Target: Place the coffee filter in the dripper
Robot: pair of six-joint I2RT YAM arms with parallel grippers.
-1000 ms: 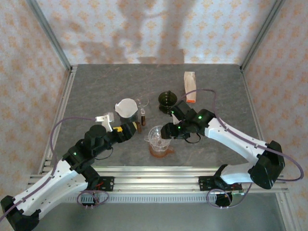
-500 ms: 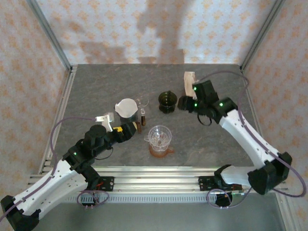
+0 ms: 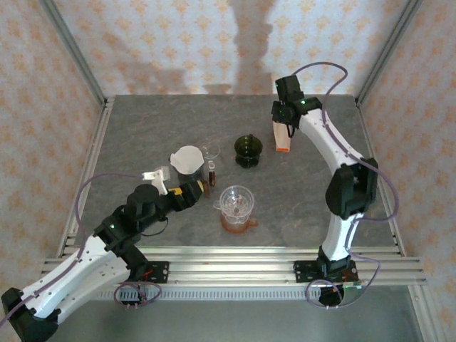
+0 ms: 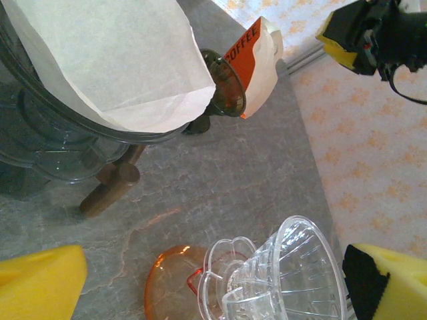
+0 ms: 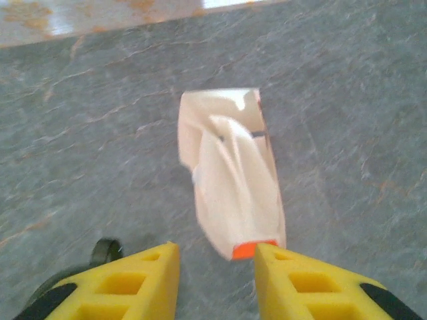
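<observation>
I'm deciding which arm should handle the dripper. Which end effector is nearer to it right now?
Left. The left end effector sits just left of the clear dripper; the right end effector is far back, over the coffee bag.

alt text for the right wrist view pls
A crumpled white paper bag with an orange patch at its near end sits on the grey table. The yellow fingers of the right gripper stand apart at the bottom edge, the bag's orange end in the gap between them.

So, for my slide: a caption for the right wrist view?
Right gripper poised above the white coffee bag on grey table.
</observation>
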